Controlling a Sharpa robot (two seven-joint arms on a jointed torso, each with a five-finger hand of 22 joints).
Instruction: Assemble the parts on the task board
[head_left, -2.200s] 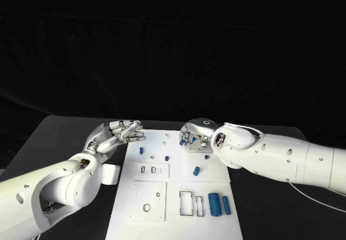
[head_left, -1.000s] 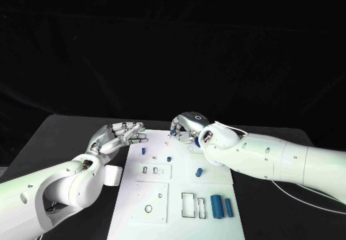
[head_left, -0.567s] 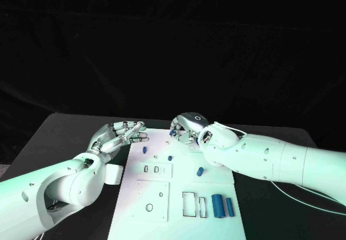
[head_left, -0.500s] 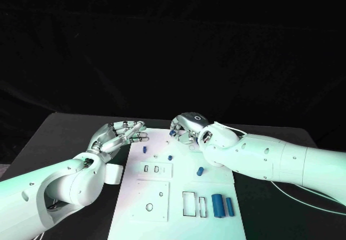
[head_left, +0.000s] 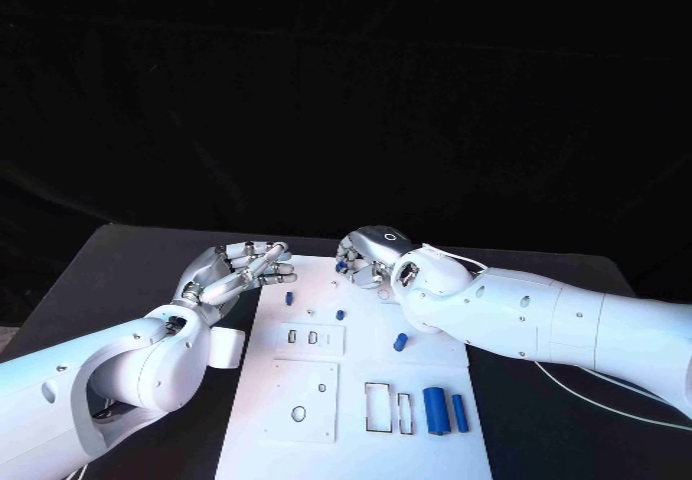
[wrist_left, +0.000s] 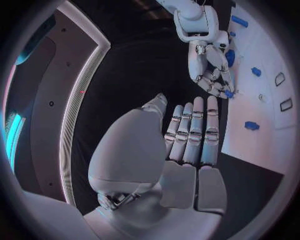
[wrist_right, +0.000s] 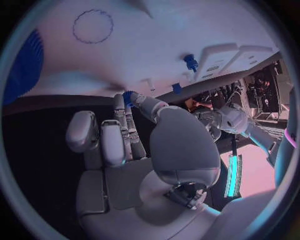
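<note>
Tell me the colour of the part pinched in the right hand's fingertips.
Blue part, clearest in the left wrist view.

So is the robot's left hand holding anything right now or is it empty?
Empty. The left hand hovers at the board's far left corner, fingers straight and together in its wrist view, nothing between them.

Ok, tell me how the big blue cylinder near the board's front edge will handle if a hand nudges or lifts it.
The big cylinder lies on its side on the flat white board, so a sideways nudge would probably roll it, perhaps into the thinner cylinder beside it. It looks smooth and rigid, so it may slip in a light pinch. It is small, so probably light.
</note>
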